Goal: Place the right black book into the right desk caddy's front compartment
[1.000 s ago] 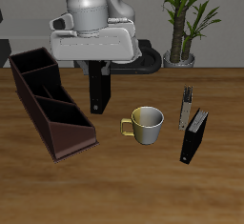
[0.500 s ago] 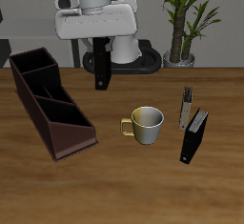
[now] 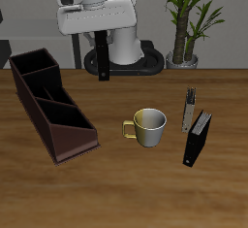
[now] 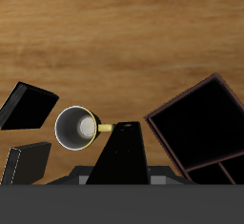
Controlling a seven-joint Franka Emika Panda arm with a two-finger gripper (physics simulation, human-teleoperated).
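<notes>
One book, the right black book [image 3: 104, 57], hangs upright pinched in the end effector [image 3: 103, 38], well above the tabletop [image 3: 116, 174] toward its back edge. The right desk caddy [image 3: 48, 111] sits apart, below. Mug [image 3: 149, 126] stands mid-tabletop.

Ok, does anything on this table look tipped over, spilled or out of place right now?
Nothing stands out. The mug sits upright, the second black book stands on end near it, and the right desk caddy rests flat and undamaged. The right black book hangs upright in the gripper, well above the table.
</notes>
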